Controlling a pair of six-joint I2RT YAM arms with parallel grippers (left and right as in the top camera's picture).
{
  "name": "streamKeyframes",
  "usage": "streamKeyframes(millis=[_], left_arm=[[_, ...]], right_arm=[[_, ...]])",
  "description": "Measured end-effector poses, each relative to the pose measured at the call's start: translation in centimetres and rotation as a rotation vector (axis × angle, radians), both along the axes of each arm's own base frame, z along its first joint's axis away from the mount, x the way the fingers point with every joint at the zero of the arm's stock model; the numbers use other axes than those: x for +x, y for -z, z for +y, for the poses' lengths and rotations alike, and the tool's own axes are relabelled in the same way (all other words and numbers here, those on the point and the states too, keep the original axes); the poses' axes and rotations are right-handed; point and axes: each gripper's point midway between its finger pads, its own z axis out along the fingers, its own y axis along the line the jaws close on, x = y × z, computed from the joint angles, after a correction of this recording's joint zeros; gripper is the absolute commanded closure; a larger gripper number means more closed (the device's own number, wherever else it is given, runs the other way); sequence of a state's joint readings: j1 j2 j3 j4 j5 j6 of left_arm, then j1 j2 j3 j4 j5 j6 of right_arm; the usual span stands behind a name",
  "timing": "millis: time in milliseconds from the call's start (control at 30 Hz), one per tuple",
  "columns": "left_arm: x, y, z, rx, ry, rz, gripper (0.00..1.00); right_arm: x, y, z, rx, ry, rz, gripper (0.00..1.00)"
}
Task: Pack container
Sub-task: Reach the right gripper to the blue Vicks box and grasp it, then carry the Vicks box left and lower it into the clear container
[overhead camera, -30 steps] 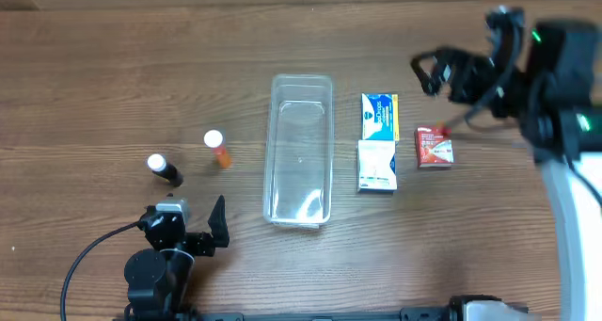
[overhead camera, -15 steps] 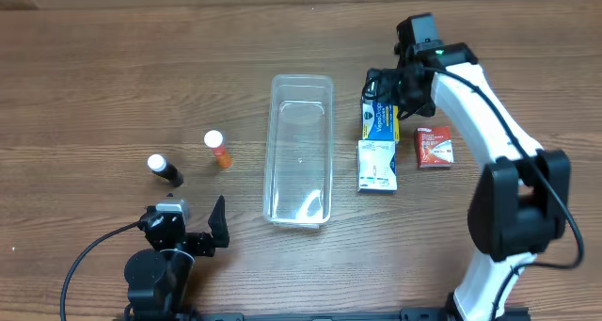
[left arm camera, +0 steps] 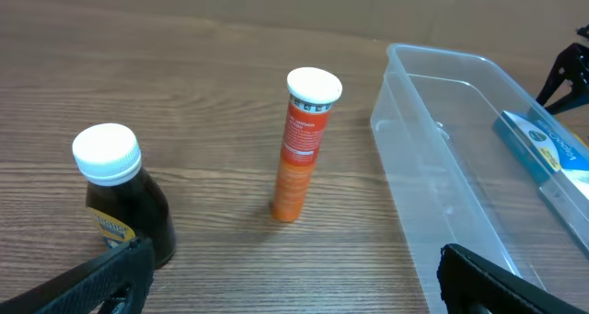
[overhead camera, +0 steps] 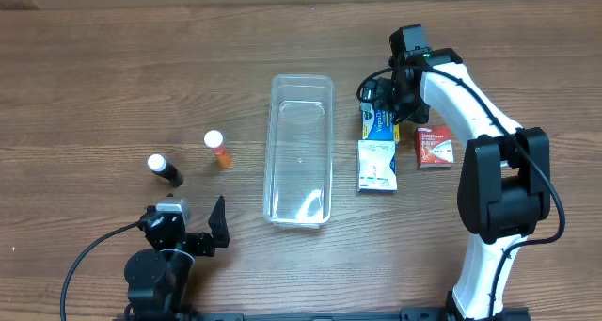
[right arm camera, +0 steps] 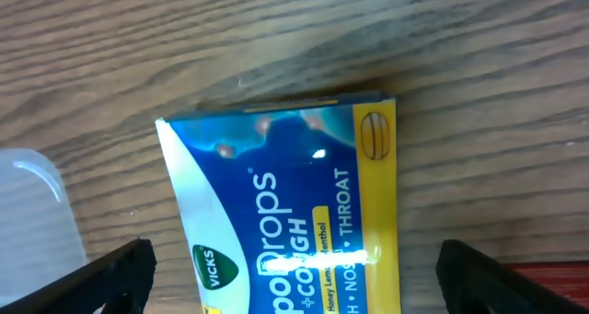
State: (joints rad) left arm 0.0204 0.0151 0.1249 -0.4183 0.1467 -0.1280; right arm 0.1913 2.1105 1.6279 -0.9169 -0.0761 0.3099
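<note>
Spread wide, my right gripper [right arm camera: 294, 263] hangs over the blue cough-drop box [right arm camera: 285, 185], one finger on each side of it and neither closed on it. From overhead, that gripper [overhead camera: 380, 103] sits at the far end of the box [overhead camera: 379, 125]. The container [overhead camera: 301, 161] lies just to my left of there, its long side running parallel to the box with a strip of bare table [overhead camera: 94, 76] between them. One rounded corner of the container [right arm camera: 28, 213] shows at the left edge of my right wrist view. A white box [overhead camera: 377, 166] lies just nearer than the blue one, and a red box [overhead camera: 434, 147] lies to its right.

My left gripper [left arm camera: 294, 282] is also open and holds nothing, raised well above the table near its edge. The container [left arm camera: 442, 148] is ahead to its right, and an orange tube [left arm camera: 304, 148] stands straight ahead and a dark bottle [left arm camera: 120, 199] ahead to its left.
</note>
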Motion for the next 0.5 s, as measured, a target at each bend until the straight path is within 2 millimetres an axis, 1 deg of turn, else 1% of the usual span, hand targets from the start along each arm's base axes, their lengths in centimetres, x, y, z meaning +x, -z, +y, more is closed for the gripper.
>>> streamKeyframes(millis=[133,333,367,433,500], left_arm=[[0.0,0.0,0.0,0.0,0.0,0.0,0.0],[0.0,0.0,0.0,0.0,0.0,0.0,0.0],[0.0,0.0,0.0,0.0,0.0,0.0,0.0],[0.0,0.0,0.0,0.0,0.0,0.0,0.0],[0.0,0.0,0.0,0.0,0.0,0.0,0.0]], right_arm=[[-0.1,0.4,0.2,0.009,-0.003,0.013,0.0],[-0.8,3.1,0.4,0.0,-0.015,0.062,0.0],[-0.8,3.1,0.6,0.0,-0.018,0.06,0.0],[-0.8,3.1,0.8,-0.017,-0.025,0.055,0.06],[-0.9,3.2,0.9,-0.035,-0.031,0.052,0.19]])
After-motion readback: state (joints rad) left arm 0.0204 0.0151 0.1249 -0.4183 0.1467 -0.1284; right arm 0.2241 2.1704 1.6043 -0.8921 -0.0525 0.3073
